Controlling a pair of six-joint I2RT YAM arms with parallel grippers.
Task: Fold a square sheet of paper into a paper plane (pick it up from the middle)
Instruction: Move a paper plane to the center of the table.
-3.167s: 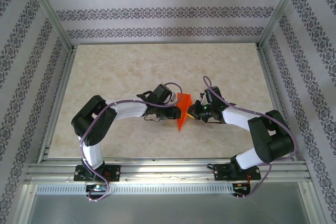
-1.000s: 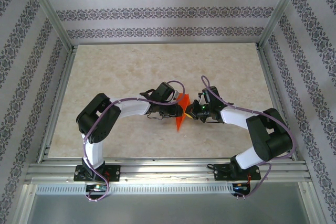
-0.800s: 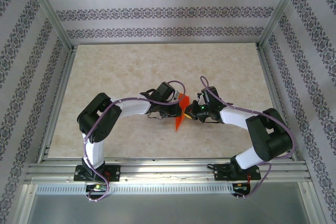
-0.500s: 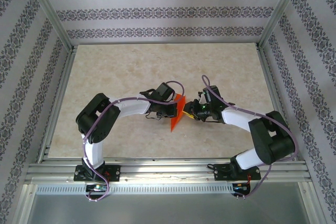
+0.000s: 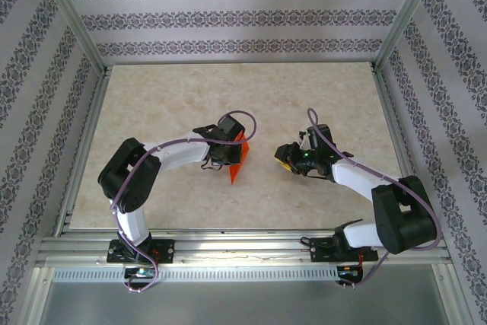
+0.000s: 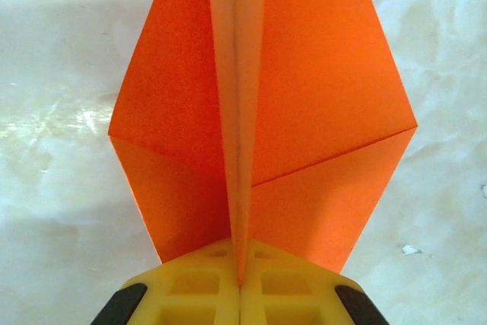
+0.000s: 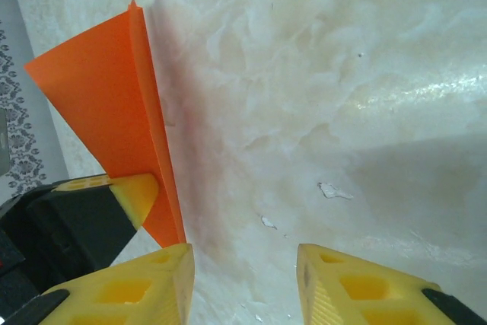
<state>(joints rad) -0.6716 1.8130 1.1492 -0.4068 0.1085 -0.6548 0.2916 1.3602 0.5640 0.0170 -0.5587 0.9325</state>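
- The tabletop (image 5: 167, 104) is a pale beige, marble-patterned sheet with a slight gloss. The wrist views show soft glare patches on it and a few tiny white specks (image 7: 333, 190).
- Walls (image 5: 228, 5) papered in grey-white stripes with dark ornamental bands close it in on three sides. Aluminium rails (image 5: 243, 249) frame the edges, and both arm bases are bolted to the near rail.
- The left gripper (image 6: 240, 272) has its yellow fingers pressed together, pinching the raised centre fold of the paper plane (image 6: 319, 104).
- The plane is bright orange. Its two flaps spread to either side of the crease, and diagonal fold lines run across them.
- From above, the plane sits a little left of the tabletop's middle, with its narrow point angled toward the near edge. Whether it touches the surface cannot be told.
- The right gripper (image 7: 243, 264) is spread and holds nothing, with bare marbled surface between its yellow fingers (image 7: 160, 287).
- It sits to the right of the plane, apart from it and turned toward it. Its own camera sees the orange paper broadside in the other gripper's hold.
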